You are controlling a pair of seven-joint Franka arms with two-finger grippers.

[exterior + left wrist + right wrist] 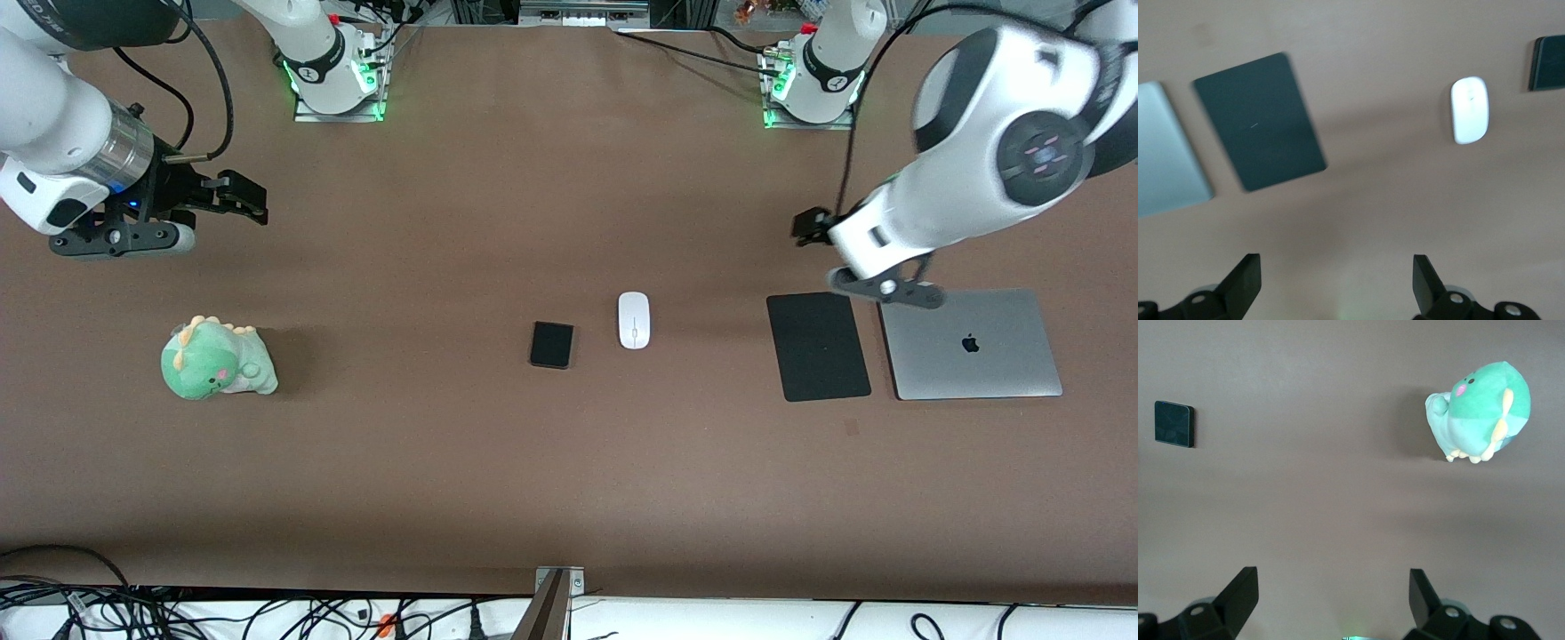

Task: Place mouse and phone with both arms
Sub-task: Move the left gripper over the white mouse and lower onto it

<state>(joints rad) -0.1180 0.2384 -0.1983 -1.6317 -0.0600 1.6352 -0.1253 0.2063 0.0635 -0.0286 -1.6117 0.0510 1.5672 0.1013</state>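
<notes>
- Nearest the front camera on the brown tabletop (569, 480) sits a green plush dinosaur (217, 359), toward the right arm's end; it seems to play no part in the task.
- A little farther from that camera, mid-table, the phone (552, 345) lies flat with the mouse (634, 320) just beside it, apart and not touching. The mouse is on the side toward the left arm's end, the phone on the side toward the right arm's end.
- Both lie with their long axes running from the front camera toward the robots' bases.
- Toward the left arm's end, a black mat (818, 346) lies beside a closed silver laptop (973, 343).
- The left hand (1337, 283) hangs above the tabletop near the mat's farther edge, fingers spread wide and holding nothing. From it, the mouse lies toward the table's middle.
- The right hand (1331, 600) hovers over bare tabletop at the right arm's end, also released and empty. The phone lies well apart from it, toward the middle.
- My judgement: neither item has been picked up yet. The left arm is nearer the mouse and the right arm is on the phone's side, so each would reach inward toward the middle.
</notes>
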